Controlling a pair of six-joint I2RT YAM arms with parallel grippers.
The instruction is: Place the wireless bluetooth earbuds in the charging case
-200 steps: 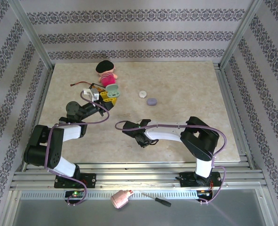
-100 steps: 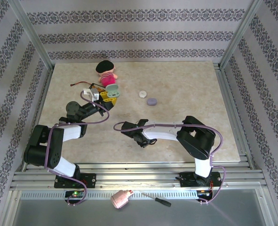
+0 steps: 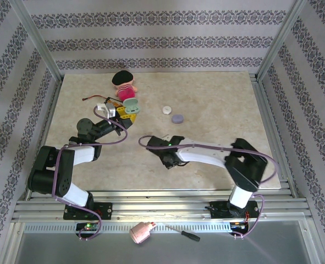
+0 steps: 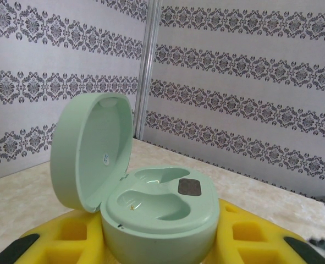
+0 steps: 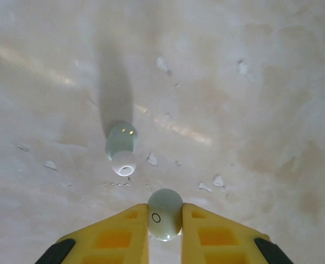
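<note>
The right gripper [image 5: 164,208] had its yellow fingers drawn narrow, pinching a pale earbud [image 5: 163,223] close to the table [image 5: 261,82]. Whether the bud had lifted clear could not be told. The left gripper [image 4: 158,234] clasped the open mint charging case [image 4: 151,206] between its pads, with the lid [image 4: 88,148] tipped up and both wells empty.

From above, the pinched bud sat well apart from the case, to its right and nearer the arm bases. A second pale earbud [image 5: 121,149] lay loose on the case's side of it.

The step looked like carrying the bud to a well. It called for a firm but gentle pinch, a straight lift and a level case.

The held bud's long axis ran along the fingers, with its rounded end poking past the tips. It would probably need tilting to match a well.
</note>
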